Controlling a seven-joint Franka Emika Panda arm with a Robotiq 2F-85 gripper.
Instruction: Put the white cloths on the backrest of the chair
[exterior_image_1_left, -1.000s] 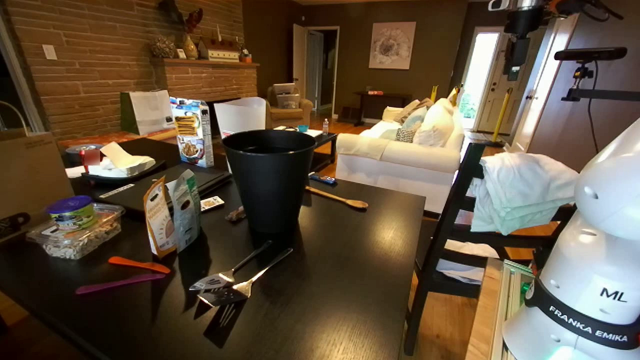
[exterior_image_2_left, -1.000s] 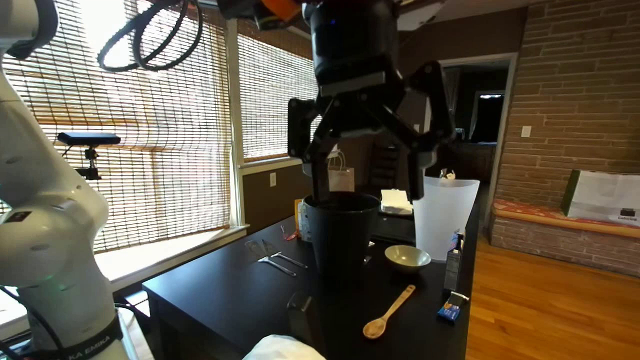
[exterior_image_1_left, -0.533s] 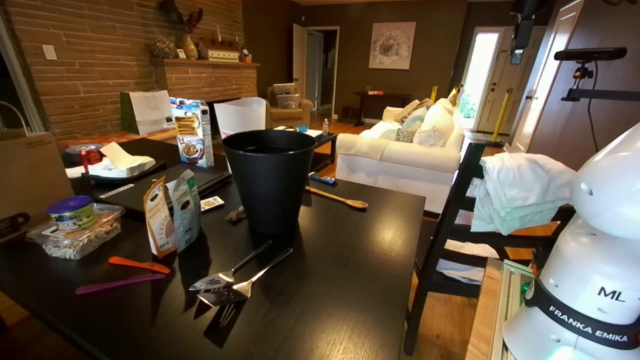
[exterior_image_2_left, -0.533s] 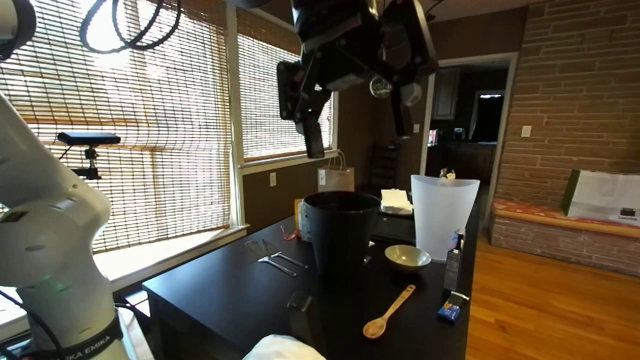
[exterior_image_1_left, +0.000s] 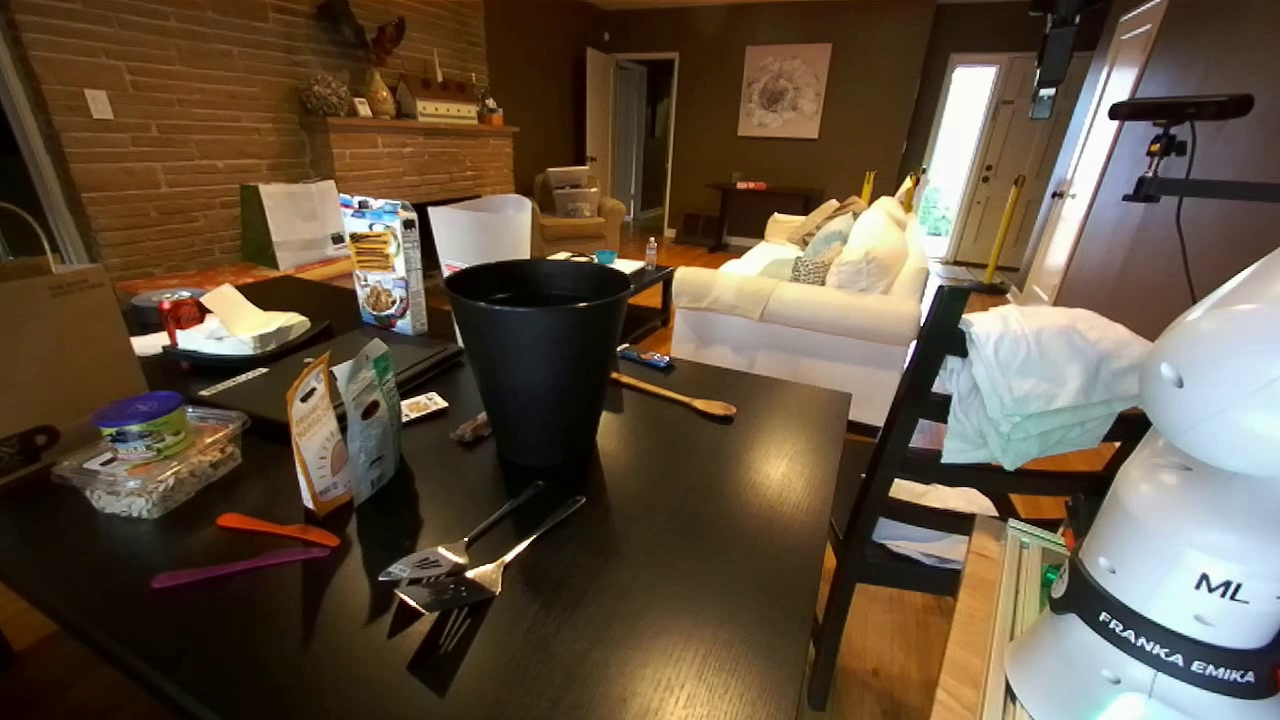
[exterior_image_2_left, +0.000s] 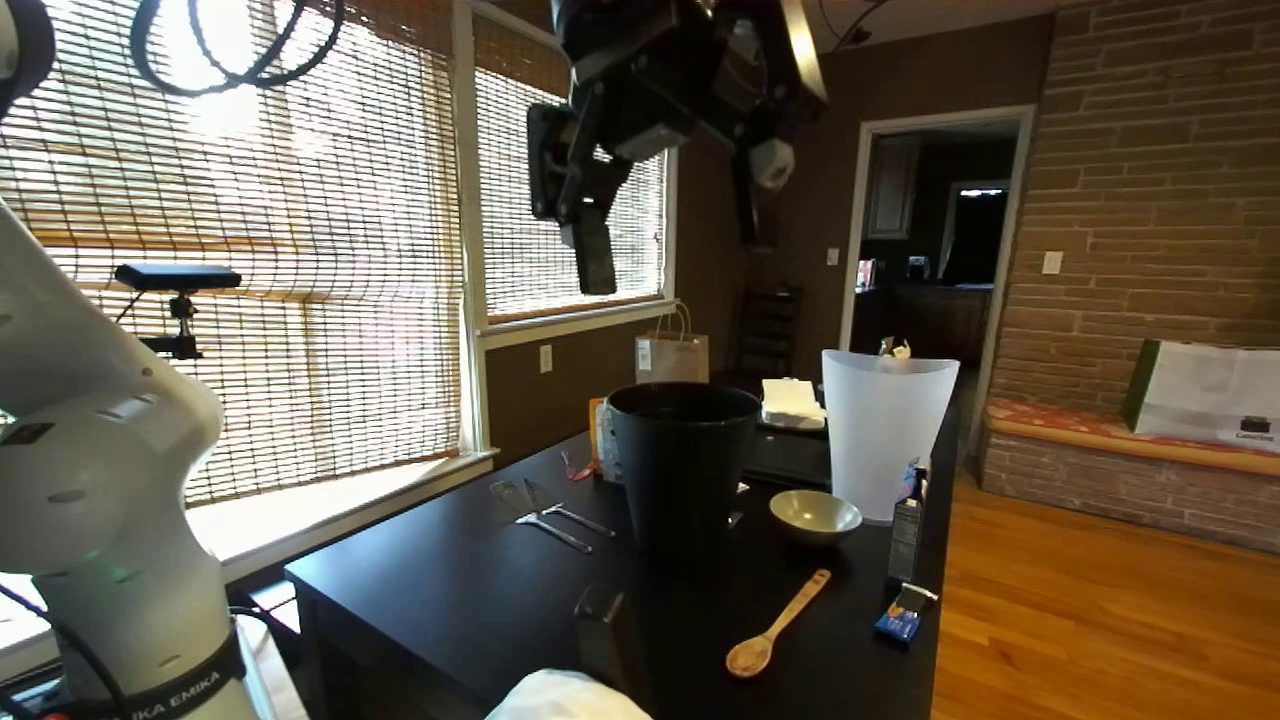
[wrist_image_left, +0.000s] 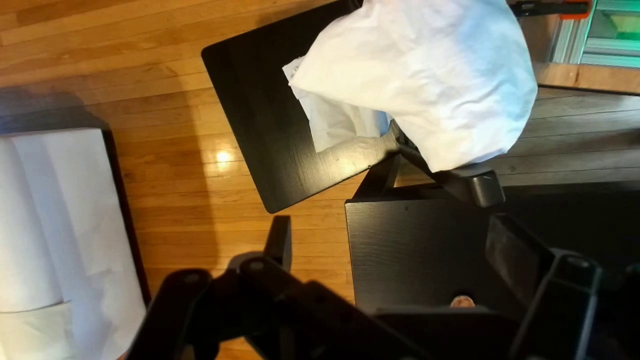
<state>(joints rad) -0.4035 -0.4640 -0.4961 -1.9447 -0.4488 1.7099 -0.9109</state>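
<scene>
White cloths (exterior_image_1_left: 1045, 380) hang folded over the backrest of the black chair (exterior_image_1_left: 925, 390) in an exterior view. Their top also shows at the bottom edge in an exterior view (exterior_image_2_left: 565, 697). In the wrist view the white cloth (wrist_image_left: 425, 75) drapes over the backrest, whose black post end (wrist_image_left: 485, 190) sticks out. Another white piece (wrist_image_left: 342, 122) lies on the chair seat (wrist_image_left: 295, 170); it also shows in an exterior view (exterior_image_1_left: 925, 540). My gripper (exterior_image_2_left: 675, 260) is open and empty, high in the air. In the wrist view its spread fingers (wrist_image_left: 397, 245) hold nothing and are apart from the cloth.
The black table (exterior_image_1_left: 700, 560) stands beside the chair. A tall black bin (exterior_image_1_left: 535, 370), a wooden spoon (exterior_image_1_left: 680, 395), metal spatulas (exterior_image_1_left: 485, 570) and snack pouches (exterior_image_1_left: 320, 435) are on it. A white sofa (exterior_image_1_left: 800, 330) stands behind. A metal bowl (exterior_image_2_left: 815, 515) is near the bin.
My gripper has risen and moved towards the left in an exterior view, away from in front of the bin. It stays open. The cloths on the backrest have not moved.
</scene>
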